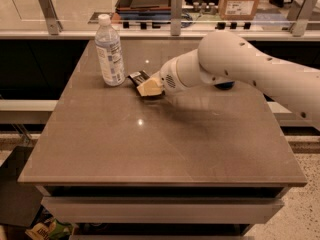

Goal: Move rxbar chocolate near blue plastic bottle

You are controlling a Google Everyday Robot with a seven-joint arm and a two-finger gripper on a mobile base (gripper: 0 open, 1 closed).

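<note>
The blue plastic bottle (109, 50) stands upright at the table's back left, clear with a white cap and pale label. The rxbar chocolate (138, 77), a flat black wrapper, sits just right of the bottle's base, its far end showing. My gripper (147, 87) with tan fingers is shut on the bar's near end, low over the table. The white arm reaches in from the right and hides part of the table behind it.
A blue object (224, 86) peeks out from under the arm at the back right, mostly hidden. The brown table (150, 144) has a glass rail with metal posts (176, 6) behind it. A cardboard box (241, 0) stands beyond the rail.
</note>
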